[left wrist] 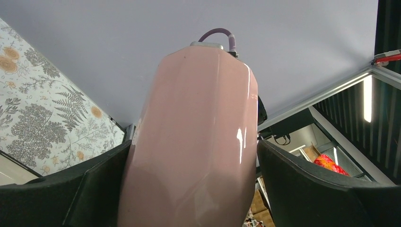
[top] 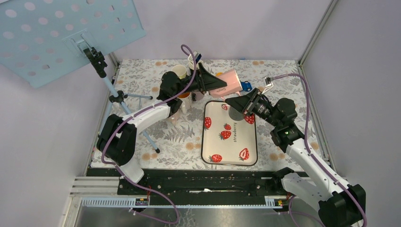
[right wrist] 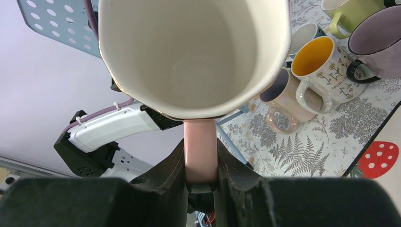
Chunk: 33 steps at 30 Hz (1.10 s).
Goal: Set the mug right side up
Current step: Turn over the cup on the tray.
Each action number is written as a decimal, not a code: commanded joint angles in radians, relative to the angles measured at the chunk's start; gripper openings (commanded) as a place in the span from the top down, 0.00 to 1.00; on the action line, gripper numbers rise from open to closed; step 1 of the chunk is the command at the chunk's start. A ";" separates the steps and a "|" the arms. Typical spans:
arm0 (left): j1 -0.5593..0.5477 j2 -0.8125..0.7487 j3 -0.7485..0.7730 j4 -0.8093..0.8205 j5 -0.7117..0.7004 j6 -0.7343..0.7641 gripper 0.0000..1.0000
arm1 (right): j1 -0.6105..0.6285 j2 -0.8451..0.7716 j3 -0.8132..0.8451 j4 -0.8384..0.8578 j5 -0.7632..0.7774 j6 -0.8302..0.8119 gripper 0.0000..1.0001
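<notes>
The pink mug (top: pixel 226 85) with a cream inside is held in the air, tilted on its side, above the far edge of the strawberry tray (top: pixel 229 146). My left gripper (top: pixel 210 81) is open around the mug's body (left wrist: pixel 198 142), one finger on each side. My right gripper (top: pixel 236 101) is shut on the mug's pink handle (right wrist: pixel 200 151). In the right wrist view the mug's open mouth (right wrist: pixel 189 47) faces the camera.
Several other mugs stand left of the tray (top: pixel 182 94), among them a yellow-lined one (right wrist: pixel 317 61), a purple one (right wrist: pixel 378 42) and a green one (right wrist: pixel 350 14). A grey disc (top: pixel 236 115) lies on the tray. A tripod (top: pixel 118 99) with a blue perforated board (top: pixel 61 33) stands far left.
</notes>
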 commanded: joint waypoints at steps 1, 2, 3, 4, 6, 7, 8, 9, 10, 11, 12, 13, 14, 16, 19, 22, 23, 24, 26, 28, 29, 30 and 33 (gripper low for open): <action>0.031 -0.046 0.021 0.094 0.018 0.016 0.01 | -0.020 -0.036 0.019 0.006 0.088 -0.036 1.00; 0.034 -0.044 0.021 0.101 0.020 0.009 0.01 | -0.020 -0.040 0.021 0.003 0.089 -0.038 1.00; 0.035 -0.042 0.024 0.110 0.022 0.003 0.01 | -0.020 -0.045 0.020 0.002 0.092 -0.038 1.00; 0.036 -0.042 0.025 0.114 0.024 0.000 0.01 | -0.020 -0.048 0.021 -0.001 0.093 -0.039 1.00; 0.039 -0.042 0.026 0.108 0.026 0.001 0.01 | -0.020 -0.053 0.023 -0.008 0.093 -0.044 1.00; 0.041 -0.043 0.026 0.106 0.026 0.002 0.01 | -0.020 -0.055 0.024 -0.009 0.095 -0.046 1.00; 0.042 -0.044 0.028 0.105 0.029 0.002 0.01 | -0.020 -0.056 0.025 -0.011 0.094 -0.049 1.00; 0.042 -0.042 0.033 0.106 0.032 0.001 0.01 | -0.020 -0.052 0.030 -0.017 0.094 -0.053 1.00; 0.042 -0.040 0.039 0.105 0.036 0.000 0.01 | -0.021 -0.048 0.034 -0.025 0.092 -0.057 1.00; 0.041 -0.036 0.045 0.103 0.041 -0.003 0.01 | -0.021 -0.042 0.036 -0.026 0.087 -0.058 1.00; 0.041 -0.031 0.054 0.103 0.048 -0.005 0.01 | -0.020 -0.035 0.038 -0.021 0.078 -0.056 1.00; 0.039 -0.025 0.063 0.102 0.061 -0.007 0.01 | -0.020 -0.030 0.037 -0.015 0.072 -0.053 1.00; 0.034 -0.019 0.074 0.100 0.075 -0.007 0.01 | -0.020 -0.024 0.038 -0.010 0.066 -0.051 1.00; 0.024 -0.004 0.093 0.099 0.107 -0.009 0.01 | -0.020 -0.013 0.042 -0.006 0.059 -0.047 1.00; 0.005 0.001 0.104 0.095 0.136 0.001 0.01 | -0.020 -0.004 0.039 0.014 0.052 -0.034 1.00; 0.001 -0.001 0.092 0.112 0.132 -0.010 0.01 | -0.020 -0.006 0.031 0.029 0.064 -0.014 1.00; 0.003 0.001 0.088 0.127 0.132 -0.022 0.01 | -0.021 -0.008 0.029 0.032 0.066 -0.011 1.00; 0.004 0.003 0.089 0.138 0.138 -0.031 0.01 | -0.020 -0.008 0.028 0.032 0.067 -0.011 1.00; 0.004 0.008 0.099 0.144 0.147 -0.042 0.01 | -0.020 -0.012 0.023 0.040 0.069 -0.005 1.00; 0.012 0.003 0.090 0.129 0.142 -0.037 0.01 | -0.020 -0.021 0.020 0.047 0.077 0.000 1.00; 0.020 -0.001 0.084 0.122 0.139 -0.034 0.01 | -0.020 -0.027 0.020 0.044 0.084 -0.001 1.00; 0.031 -0.004 0.081 0.116 0.138 -0.031 0.01 | -0.020 -0.032 0.024 0.033 0.091 -0.007 1.00; 0.042 -0.015 0.084 0.059 0.128 0.001 0.01 | -0.020 -0.039 0.044 -0.012 0.103 -0.038 1.00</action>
